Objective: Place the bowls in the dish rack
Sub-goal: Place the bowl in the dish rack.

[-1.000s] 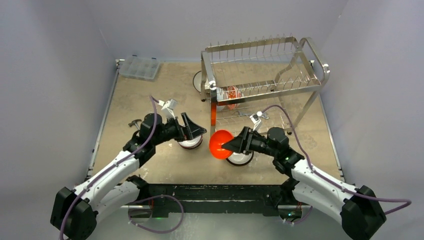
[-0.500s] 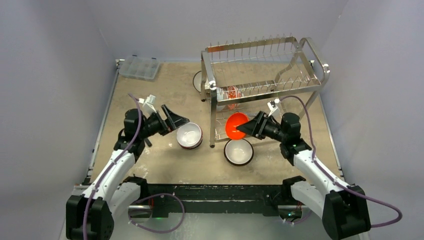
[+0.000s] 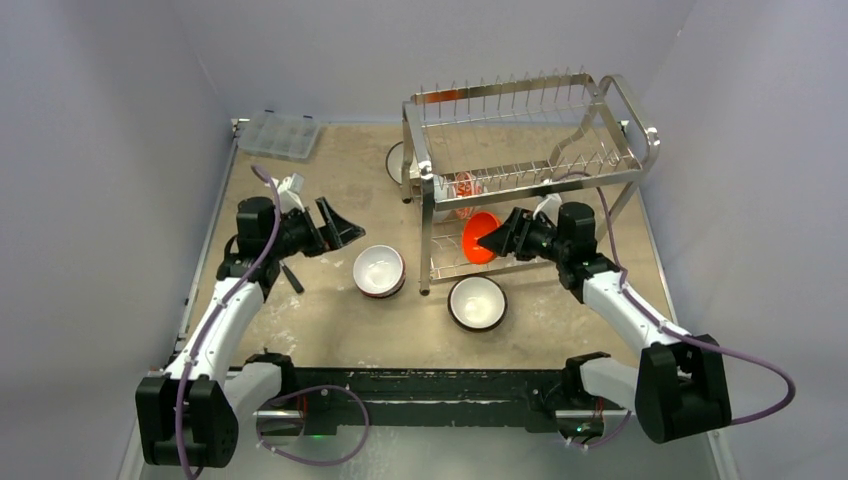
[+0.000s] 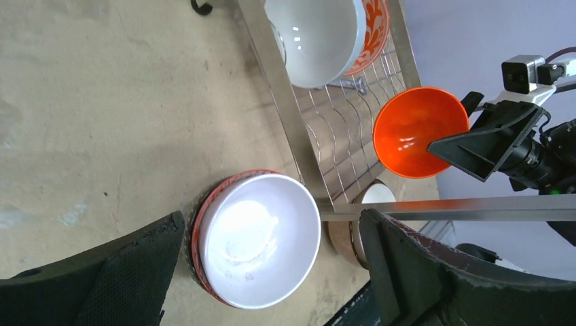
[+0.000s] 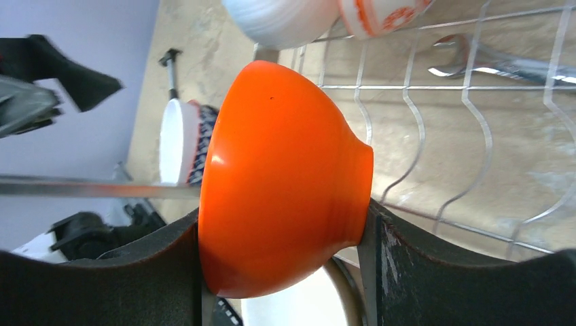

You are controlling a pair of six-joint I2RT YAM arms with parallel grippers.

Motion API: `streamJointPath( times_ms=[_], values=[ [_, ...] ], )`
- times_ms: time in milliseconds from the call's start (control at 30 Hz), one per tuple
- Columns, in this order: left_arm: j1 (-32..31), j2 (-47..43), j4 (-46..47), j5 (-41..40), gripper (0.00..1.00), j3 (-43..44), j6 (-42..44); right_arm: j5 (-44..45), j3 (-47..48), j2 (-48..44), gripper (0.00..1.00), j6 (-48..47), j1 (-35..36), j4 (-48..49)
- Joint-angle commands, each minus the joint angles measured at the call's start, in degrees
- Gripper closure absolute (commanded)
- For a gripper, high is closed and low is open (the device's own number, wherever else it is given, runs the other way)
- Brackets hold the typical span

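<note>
Clamping a glossy round orange bowl [image 5: 285, 156], right gripper [image 3: 497, 240] at shiny wire dish rack [image 3: 530, 184], left gripper [image 3: 340, 225] spread wide, empty

One dish rack [image 3: 426, 250] and one clear compartment box [image 3: 280, 135]. At least seven bowls: one plain orange bowl [image 3: 472, 248], two white-inside bowls [image 3: 379, 268] [image 3: 477, 300] (one nested in another, red-rimmed bowl), a white bowl [image 4: 312, 37] and a patterned bowl [image 4: 375, 30] in the rack, one half-hidden bowl [image 3: 393, 160] behind it.

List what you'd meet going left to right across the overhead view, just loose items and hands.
The clear compartment box → left hand → white bowl nested in a red-rimmed one → orange bowl. The dark-rimmed bowl and right hand overlap the orange one, so they're left out.
</note>
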Motion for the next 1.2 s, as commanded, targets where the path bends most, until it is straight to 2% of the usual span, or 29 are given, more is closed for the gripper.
streamJointPath(
  times_ms=[0,300,600,900,1167],
  values=[
    [0.2,1.3,-5.1,-3.5,0.03,6.1,8.3,6.7,5.0,0.5,1.0,-7.1,-0.6,0.0],
    [-0.7,0.2,-6.1,-7.3,0.04,3.6,10.5,20.3,8.3,3.0,1.0,-10.9,-0.7,-0.7],
    [-1.6,1.4,-6.5,-7.0,0.05,3.8,10.7,30.8,9.9,6.8,1.0,-13.1,-0.9,4.2],
    [-1.8,1.1,-6.4,-6.8,0.05,3.7,10.7,31.9,13.2,13.4,1.0,-14.6,-0.9,9.3],
    [-1.8,1.1,-6.5,-6.9,0.05,3.7,10.8,32.1,18.1,17.7,1.0,-18.3,-0.9,9.6]
  ],
)
